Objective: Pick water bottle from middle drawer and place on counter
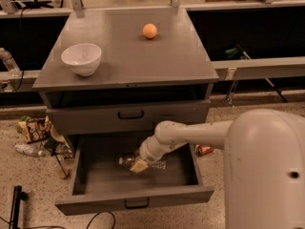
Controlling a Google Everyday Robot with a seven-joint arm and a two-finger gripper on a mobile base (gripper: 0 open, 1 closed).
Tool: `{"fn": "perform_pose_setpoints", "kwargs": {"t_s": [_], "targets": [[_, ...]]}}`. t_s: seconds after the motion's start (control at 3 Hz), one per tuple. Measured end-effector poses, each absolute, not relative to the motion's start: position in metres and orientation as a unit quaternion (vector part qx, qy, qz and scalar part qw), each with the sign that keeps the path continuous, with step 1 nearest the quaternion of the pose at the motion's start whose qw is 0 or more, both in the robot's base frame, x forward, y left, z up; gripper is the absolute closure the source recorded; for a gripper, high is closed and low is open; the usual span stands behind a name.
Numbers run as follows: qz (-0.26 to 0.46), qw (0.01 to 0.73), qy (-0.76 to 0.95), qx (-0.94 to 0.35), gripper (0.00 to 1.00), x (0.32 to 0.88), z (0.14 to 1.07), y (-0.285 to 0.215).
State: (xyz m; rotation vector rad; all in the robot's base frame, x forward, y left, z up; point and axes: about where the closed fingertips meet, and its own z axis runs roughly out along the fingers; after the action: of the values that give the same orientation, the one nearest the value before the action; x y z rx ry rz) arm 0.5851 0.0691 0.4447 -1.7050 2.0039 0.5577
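The middle drawer (86, 178) is pulled out below the counter (124, 56), and its deep grey tray is open to view. The water bottle (156, 165) is on its side above the tray's bottom, clear and partly hidden by my gripper. My gripper (138, 165) is down inside the drawer, right at the bottle's middle, reaching in from the white arm (190, 135) on the right. It has hold of the bottle.
A white bowl (82, 58) and an orange ball (149, 30) sit on the counter. A closed drawer front (128, 115) is above the open drawer. A red can (205, 150) lies on the floor at the right, wrappers (33, 130) at the left. A long grey rail (259, 66) runs at the right.
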Motion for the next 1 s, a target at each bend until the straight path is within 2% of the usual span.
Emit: {"fn": "perform_pose_setpoints", "kwargs": {"t_s": [1.0], "targets": [[0.208, 0.370, 0.705, -0.569, 1.00, 0.537, 0.582, 0.027]]}}
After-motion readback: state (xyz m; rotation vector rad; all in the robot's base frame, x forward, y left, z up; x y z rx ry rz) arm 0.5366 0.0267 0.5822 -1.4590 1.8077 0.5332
